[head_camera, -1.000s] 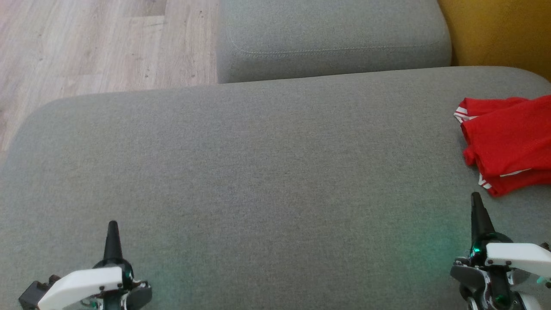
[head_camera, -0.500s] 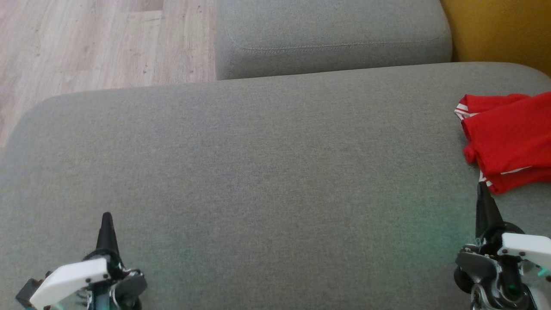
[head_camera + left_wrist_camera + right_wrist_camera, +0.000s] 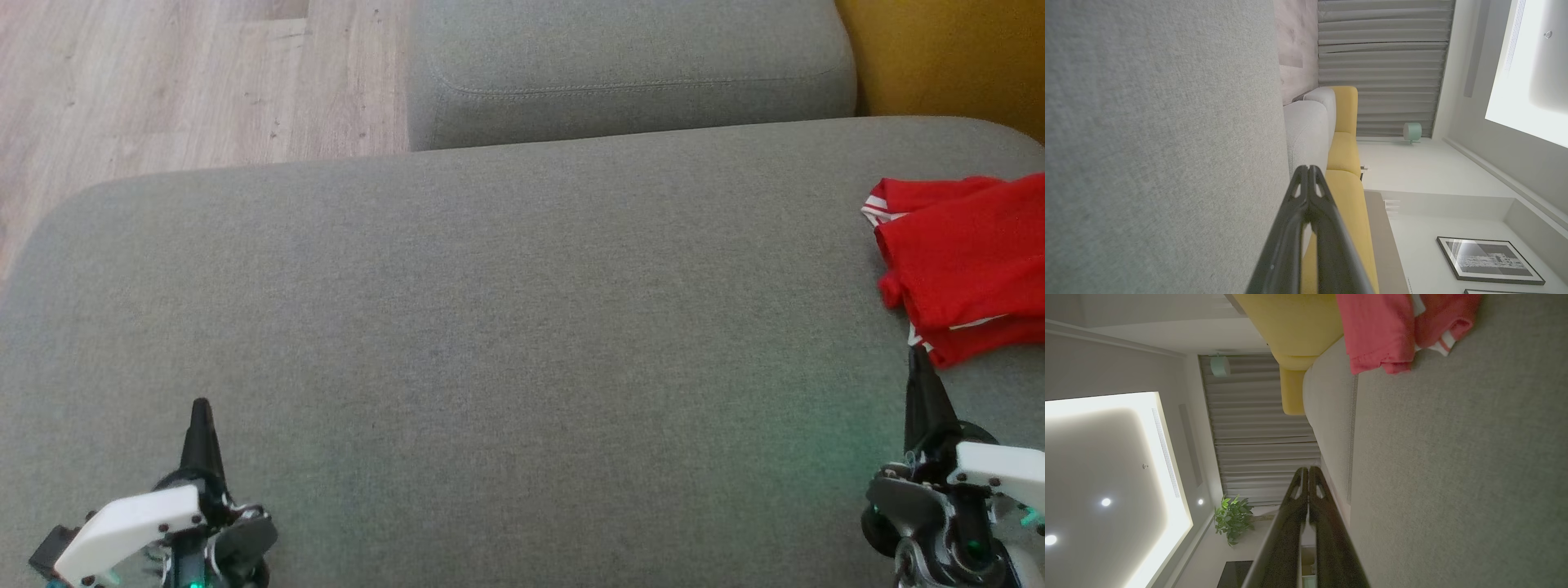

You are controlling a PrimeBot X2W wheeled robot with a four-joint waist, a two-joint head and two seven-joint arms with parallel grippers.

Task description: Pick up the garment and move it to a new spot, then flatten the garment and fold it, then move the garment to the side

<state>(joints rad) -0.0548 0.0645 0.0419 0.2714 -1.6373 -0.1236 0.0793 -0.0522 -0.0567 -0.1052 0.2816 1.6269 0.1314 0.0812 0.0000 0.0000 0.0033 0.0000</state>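
The garment (image 3: 967, 265) is red with white stripes and lies folded at the right edge of the grey sofa seat (image 3: 506, 327); the right wrist view has the garment (image 3: 1384, 330) at its top. My right gripper (image 3: 920, 363) is shut, its tip just short of the garment's near corner, holding nothing. At the lower left my left gripper (image 3: 200, 412) is also shut and empty, over bare cushion far from the garment. Its closed fingers (image 3: 1323, 212) show in the left wrist view, and the right gripper's closed fingers (image 3: 1294, 510) in the right wrist view.
A second grey cushion (image 3: 629, 73) sits behind the seat. A yellow cushion (image 3: 947, 57) stands at the back right. Wooden floor (image 3: 180, 82) lies beyond the seat's left far edge.
The head view has shifted slightly. Both grippers have edged a little: the left one farther out and leftward, the right one toward the garment's near corner. The garment lies as before.
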